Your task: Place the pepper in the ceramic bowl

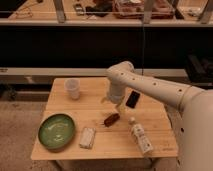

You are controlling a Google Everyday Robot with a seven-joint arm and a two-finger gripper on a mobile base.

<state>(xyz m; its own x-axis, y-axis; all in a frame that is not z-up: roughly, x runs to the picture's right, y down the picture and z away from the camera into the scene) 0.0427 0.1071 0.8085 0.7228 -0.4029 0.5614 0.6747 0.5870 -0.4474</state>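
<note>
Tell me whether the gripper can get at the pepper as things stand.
Probably yes. The gripper hangs just above the pepper with nothing between them; the block and bottle lie apart from it.

The gripper (115, 106) is seen at frame centre, just above the pepper (111, 119). Bare table (90, 107) is seen toward the ceramic bowl (56, 131) at lower left; a pale block (87, 137) lies to the lower left of the pepper.
</note>
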